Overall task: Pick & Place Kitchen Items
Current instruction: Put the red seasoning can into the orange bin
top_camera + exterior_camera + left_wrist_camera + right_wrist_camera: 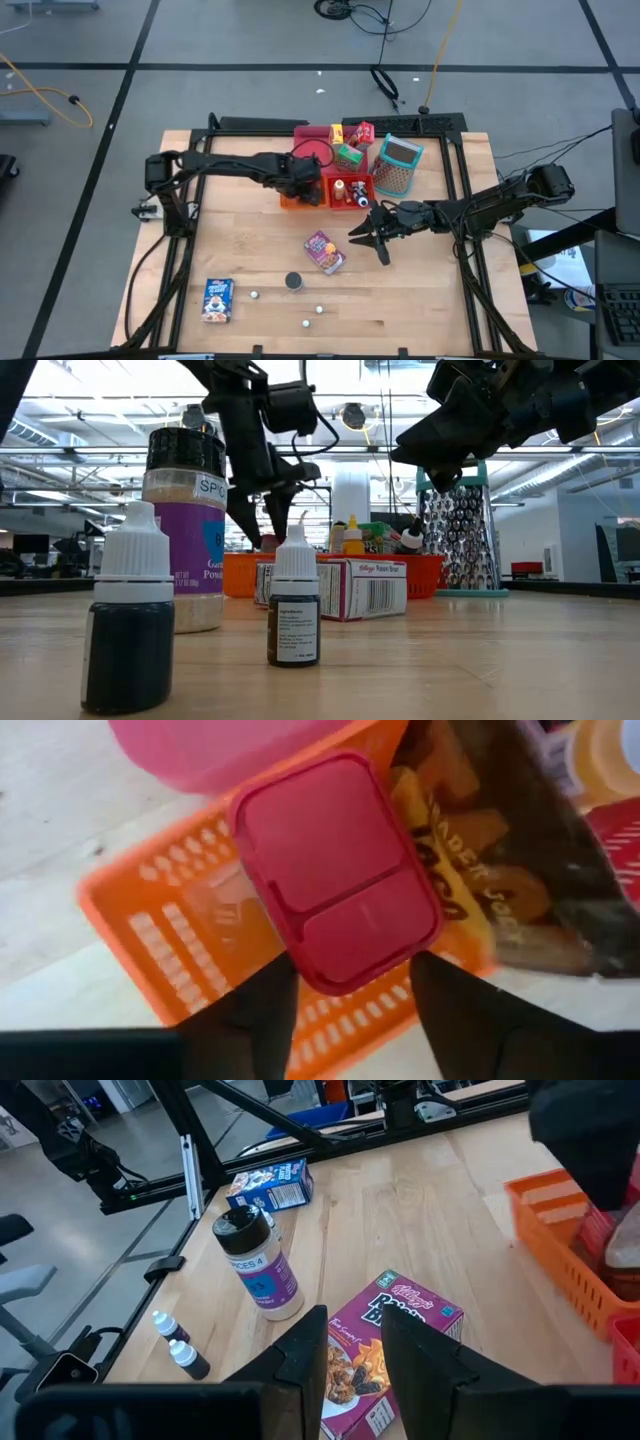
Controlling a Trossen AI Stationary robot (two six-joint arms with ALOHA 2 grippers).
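My left gripper [303,186] points down into the orange bin [150,920], closing on a red box [335,870]; a brown packet [500,870] lies beside it in the bin. My right gripper [368,240] hovers open over the table, just right of the purple cereal box [385,1340], which lies flat. A black-lidded spice jar [258,1260] stands upright near the front. The blue box [217,298] lies flat front left. Tiny white-capped bottles [295,605] stand upright. My left gripper is closing its two fingers on the red box at the box's end nearest the wrist [340,975]. It comes from above, pointing down. The box sits tilted over the orange bin; whether it rests on the bin floor is hidden.
A red bin [348,190] holding small bottles stands right of the orange one. The teal grater [398,165], green box [348,155], yellow and red boxes and the pink tray [312,150] crowd the far middle. A black frame edges the table.
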